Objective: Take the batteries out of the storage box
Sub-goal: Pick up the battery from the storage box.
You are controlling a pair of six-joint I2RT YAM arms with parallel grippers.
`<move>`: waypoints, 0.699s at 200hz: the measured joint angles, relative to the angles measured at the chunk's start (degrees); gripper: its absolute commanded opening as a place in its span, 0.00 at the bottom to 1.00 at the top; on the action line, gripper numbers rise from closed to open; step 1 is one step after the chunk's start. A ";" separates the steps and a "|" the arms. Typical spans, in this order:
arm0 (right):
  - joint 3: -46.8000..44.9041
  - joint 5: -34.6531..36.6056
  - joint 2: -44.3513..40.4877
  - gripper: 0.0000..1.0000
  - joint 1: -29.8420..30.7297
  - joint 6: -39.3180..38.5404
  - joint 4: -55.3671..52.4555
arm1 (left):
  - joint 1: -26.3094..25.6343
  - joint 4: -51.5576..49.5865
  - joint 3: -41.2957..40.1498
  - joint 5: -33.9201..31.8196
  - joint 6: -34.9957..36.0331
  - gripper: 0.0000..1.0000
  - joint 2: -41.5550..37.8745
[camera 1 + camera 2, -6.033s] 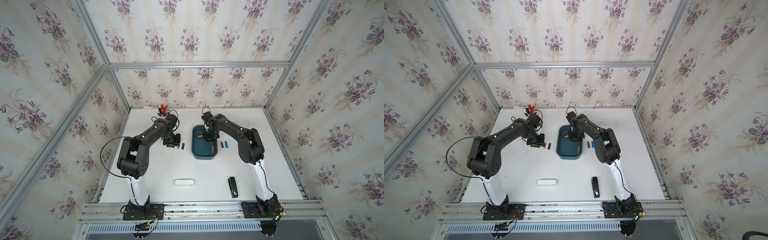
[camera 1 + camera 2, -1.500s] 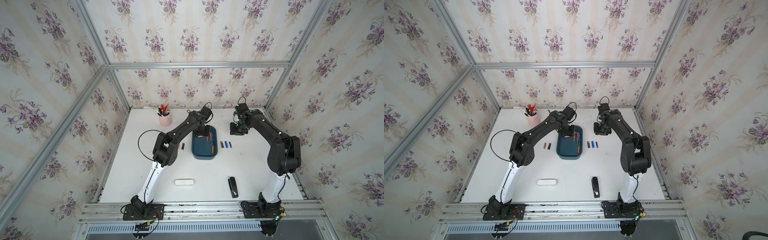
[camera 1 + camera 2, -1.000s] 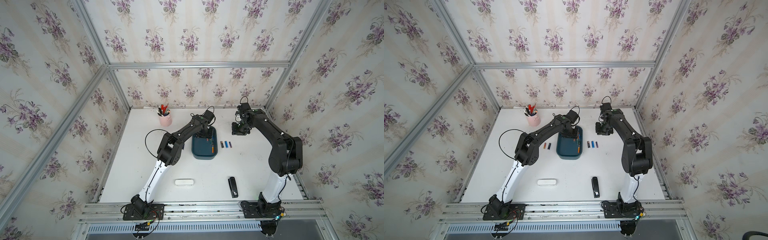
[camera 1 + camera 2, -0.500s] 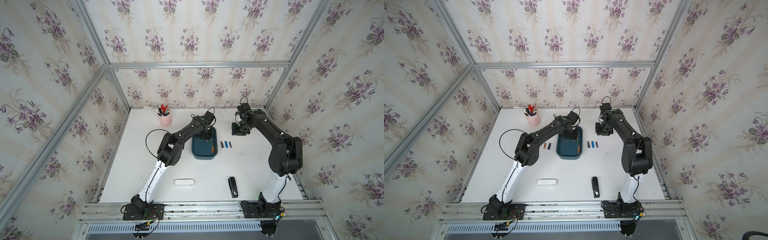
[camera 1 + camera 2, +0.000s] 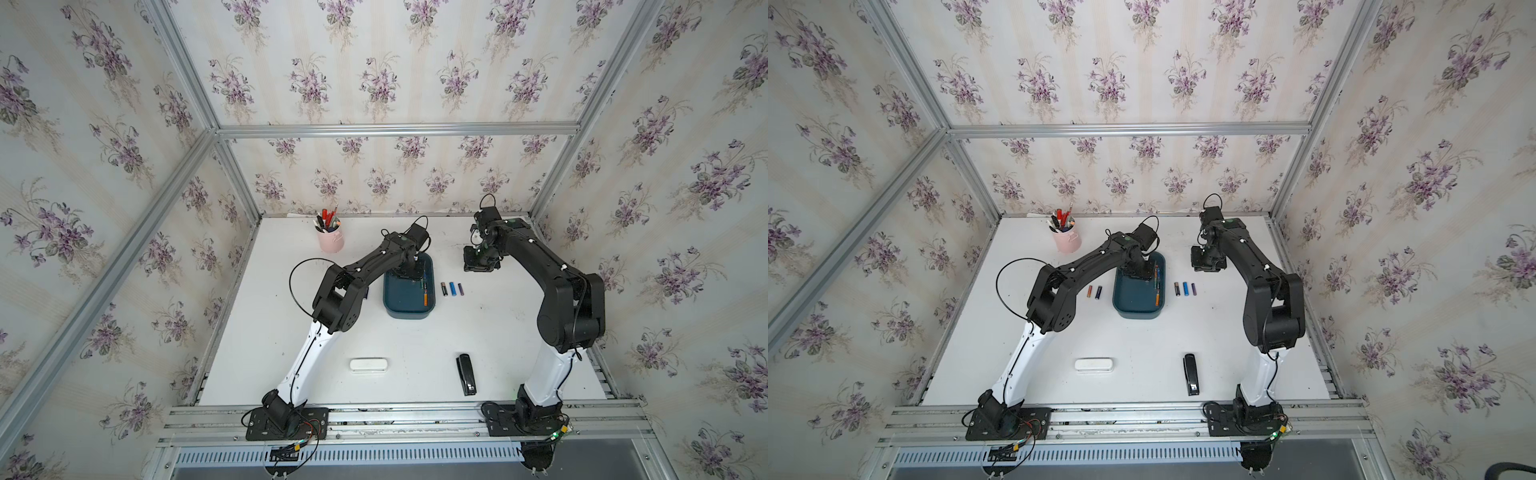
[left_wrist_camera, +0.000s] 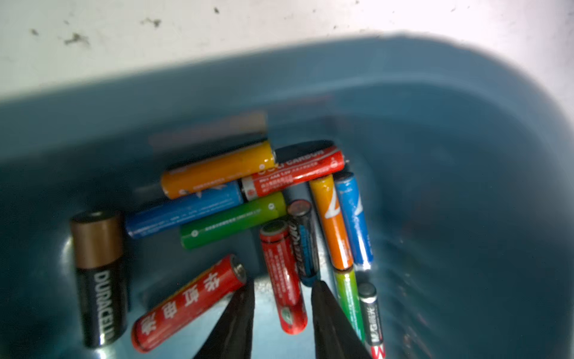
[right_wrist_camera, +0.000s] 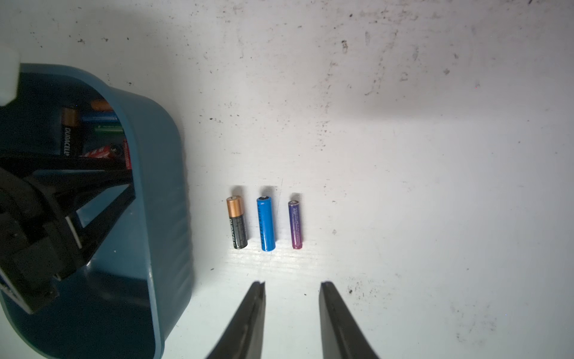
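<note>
The teal storage box sits on the white desk between the two arms, with a heap of batteries piled at its far end. The left gripper reaches down into it, jaws apart, straddling a red battery with a gap on either side. Just right of the box, a Duracell battery, a blue battery and a purple battery lie in a row. The right gripper hovers near them, jaws apart and empty. Two more cells lie left of the box. A pink pen cup, a white case and a black stapler stand well apart from it.
</note>
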 measured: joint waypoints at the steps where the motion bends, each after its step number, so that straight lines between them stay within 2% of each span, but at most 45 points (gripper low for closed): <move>1: 0.00 0.00 0.00 0.35 0.00 0.00 0.00 | 0.00 0.00 0.00 0.00 0.00 0.35 0.00; 20: -0.15 0.02 -0.13 0.35 0.00 0.00 -0.02 | 0.00 0.02 -0.07 0.02 0.04 0.32 0.00; 140: -1.97 -0.09 -0.81 0.35 0.00 0.22 1.25 | 0.46 -2.16 -1.81 -1.20 1.25 0.33 -2.43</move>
